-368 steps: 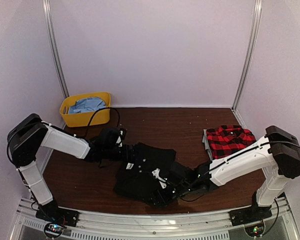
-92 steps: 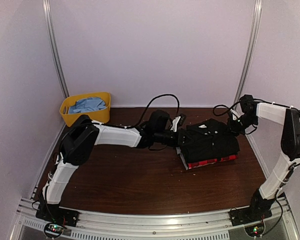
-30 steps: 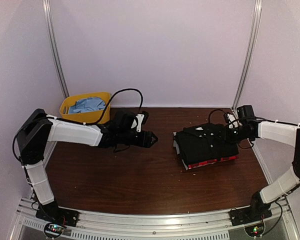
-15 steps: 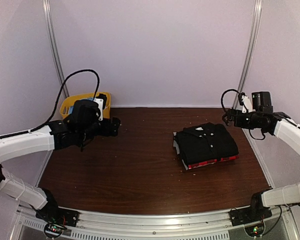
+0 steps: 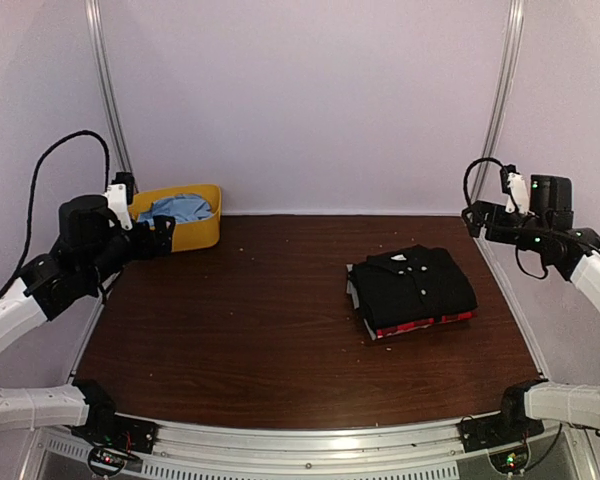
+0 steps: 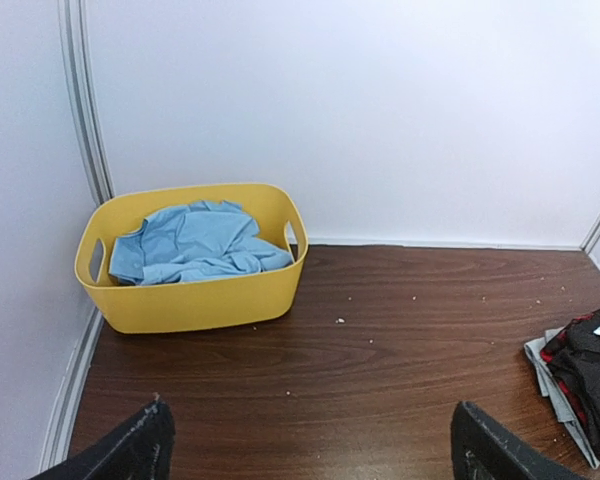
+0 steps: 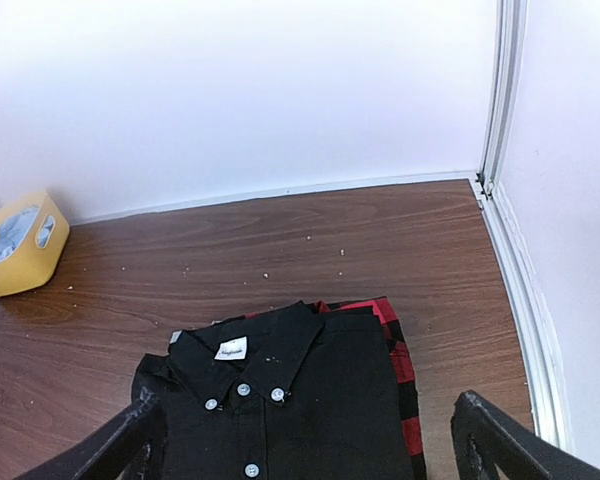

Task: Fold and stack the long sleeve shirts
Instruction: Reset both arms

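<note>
Nearest, the front of the table (image 5: 260, 340), no longer the spot for the half-folded black shirt of some seconds back. Carried since then to the right middle of the table: black shirt (image 5: 418, 285), folded, collar and buttons up, laid squarely on the red-and-black plaid shirt (image 5: 420, 326), itself showing only as a strip along the near and right edges. Judged from that: both shirts folded and stacked, task as good as done, at most a little straightening left.

Drawn up and away from the pile within the last second: left gripper (image 6: 308, 430) toward the left wall, right gripper (image 7: 308, 425) off the pile's right edge toward the right wall. Jaws spread wide on both, holding nothing, touching no cloth. Reads as a retreat to rest, not a reach for more.

Farthest, in the back left corner, yellow bin (image 6: 195, 300) with a crumpled blue cloth (image 6: 190, 245) inside, unmoved throughout.

Hard to make out: most of the plaid shirt, covered by the black one, so neatness of its fold impossible to judge. Grey layer (image 6: 540, 355) peeping out at the pile's left edge, lining or separate cloth, cannot tell. Pile cut off by the frame edge in the left wrist view; of each gripper, only the finger ends visible in its own wrist view
</note>
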Controlling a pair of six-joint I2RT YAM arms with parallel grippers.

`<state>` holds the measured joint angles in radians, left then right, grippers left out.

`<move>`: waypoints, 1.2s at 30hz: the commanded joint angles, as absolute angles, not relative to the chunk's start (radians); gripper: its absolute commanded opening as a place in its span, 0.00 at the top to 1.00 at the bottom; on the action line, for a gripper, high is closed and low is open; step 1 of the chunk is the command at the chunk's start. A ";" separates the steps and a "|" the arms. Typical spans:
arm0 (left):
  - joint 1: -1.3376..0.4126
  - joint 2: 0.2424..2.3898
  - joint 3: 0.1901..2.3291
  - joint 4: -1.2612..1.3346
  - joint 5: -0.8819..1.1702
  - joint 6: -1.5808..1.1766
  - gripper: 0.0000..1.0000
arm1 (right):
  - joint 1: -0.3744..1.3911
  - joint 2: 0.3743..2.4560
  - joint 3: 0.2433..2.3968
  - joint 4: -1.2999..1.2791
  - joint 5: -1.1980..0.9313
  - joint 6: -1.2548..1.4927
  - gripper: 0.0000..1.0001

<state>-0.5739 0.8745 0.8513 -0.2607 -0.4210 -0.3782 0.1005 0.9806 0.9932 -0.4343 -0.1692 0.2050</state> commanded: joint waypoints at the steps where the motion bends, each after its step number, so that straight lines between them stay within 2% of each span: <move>1: -0.557 0.819 0.844 -0.251 -0.344 -0.319 0.02 | 0.098 0.907 0.949 -0.381 -0.148 0.186 0.00; 10: -0.548 0.780 0.800 -0.210 -0.298 -0.301 0.02 | 0.098 0.832 0.889 -0.336 -0.140 0.170 0.00; 36: -0.548 0.781 0.785 -0.200 -0.301 -0.311 0.02 | 0.098 0.827 0.873 -0.329 -0.147 0.162 0.00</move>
<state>-0.5560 0.7818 0.7925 -0.2420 -0.3099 -0.3187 0.1005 0.8410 0.8890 -0.3614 -0.1581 0.1780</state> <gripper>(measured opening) 0.976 0.996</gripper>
